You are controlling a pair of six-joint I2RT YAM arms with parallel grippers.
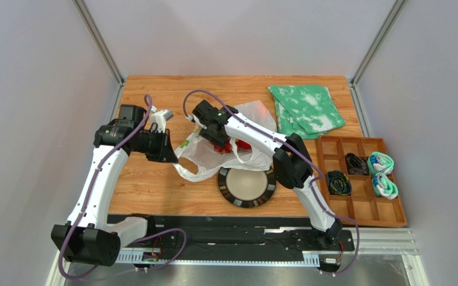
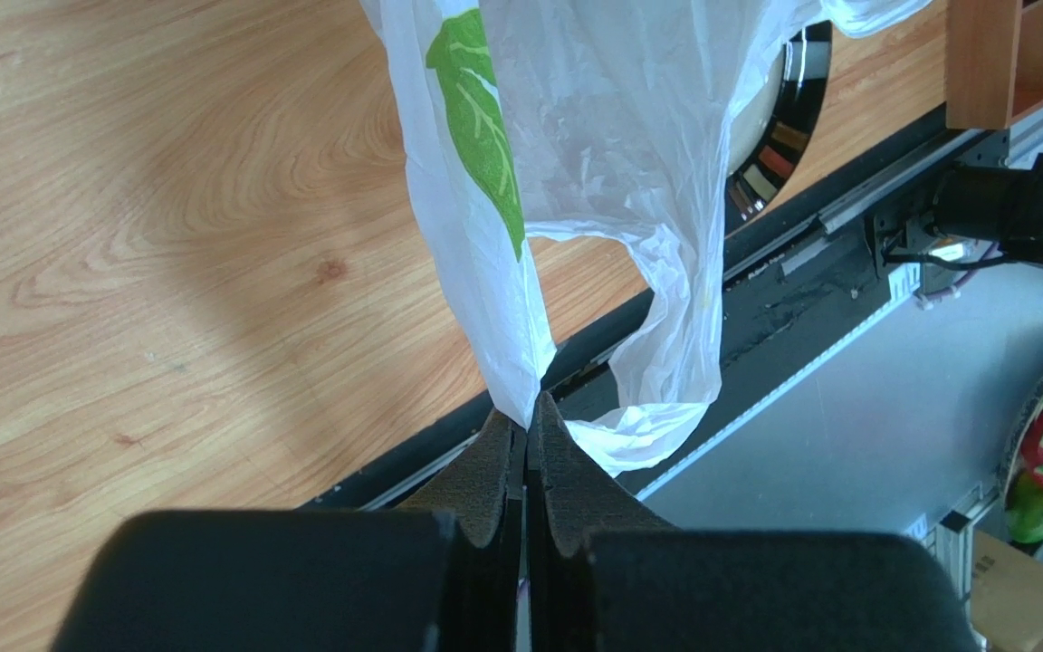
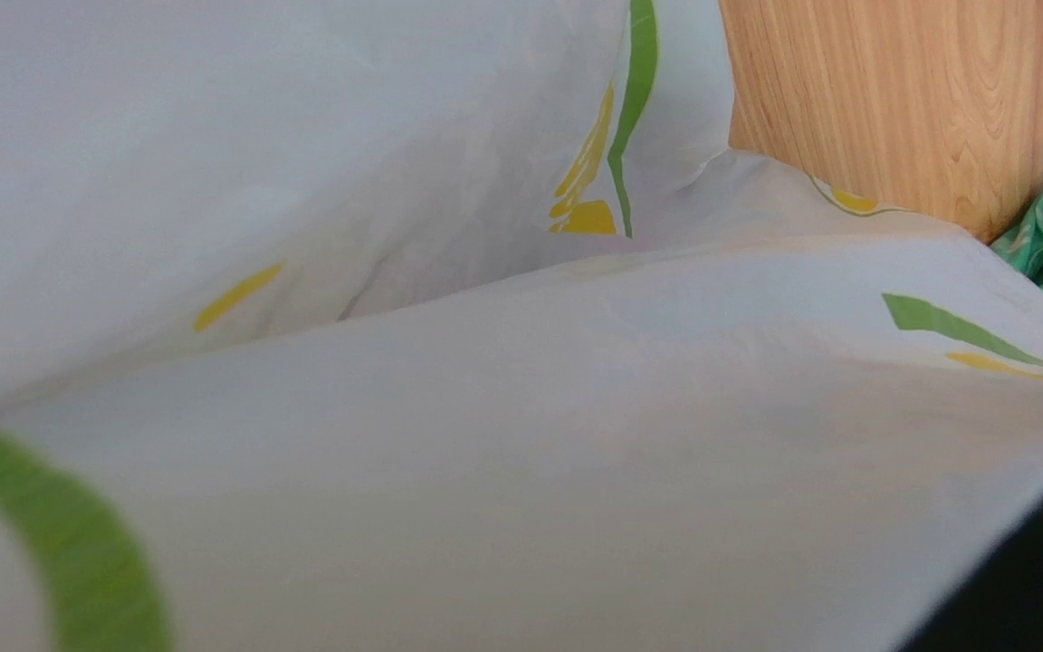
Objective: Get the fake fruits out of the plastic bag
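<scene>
Thin white plastic bag (image 1: 197,156), see-through, printed with green leaf shapes and little yellow marks. Fake fruits (image 1: 241,145) in sight bright red. Round plate (image 1: 246,203) black and shiny at the rim, with grey and brown stripes, cream in the middle. Cloth (image 1: 306,110) green with white splotches. Worktop (image 1: 154,185) light brown wood with darker wavy lines. Tray (image 1: 366,208) a deeper reddish brown. Arms (image 1: 97,179) white with black joints. Cables (image 1: 199,91) purple. Walls (image 1: 34,89) plain pale grey.
</scene>
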